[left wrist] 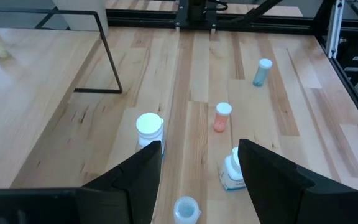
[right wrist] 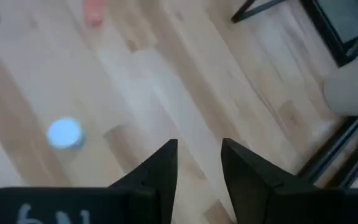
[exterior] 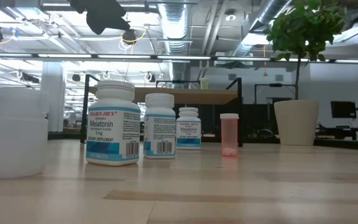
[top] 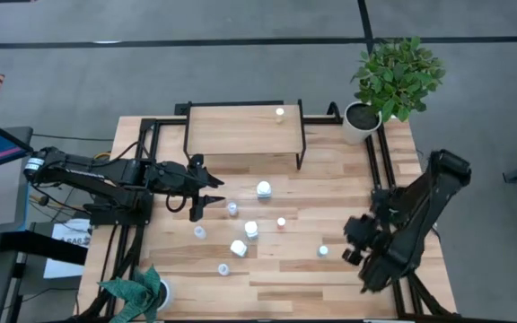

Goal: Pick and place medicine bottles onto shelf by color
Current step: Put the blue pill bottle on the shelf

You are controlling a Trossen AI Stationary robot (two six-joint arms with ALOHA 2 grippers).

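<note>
- Currently my left gripper (top: 206,199) hovers fingers apart, empty, nr shelf's (top: 240,130) front edge, holding still.
- Right gripper (right wrist: 199,163) moves at table's right edge, fingers slightly parted, holding nothing.

I saw even, bright overhead light; ceiling strip lights (exterior: 166,56) glared, and the right wrist view was blurred.

Nine medicine bottles show from above: one greenish bottle (top: 280,112) stands on the single shelf (top: 240,130), and eight stand on the table (top: 330,278). Of those eight, six are white or bluish-white, like the largest (top: 264,189); one is the reddish bottle (top: 281,222) and one the blue-capped bottle (top: 323,250). There are two potted plants, a big one (top: 393,76) and a small one (top: 137,292), and two robot arms.
</note>
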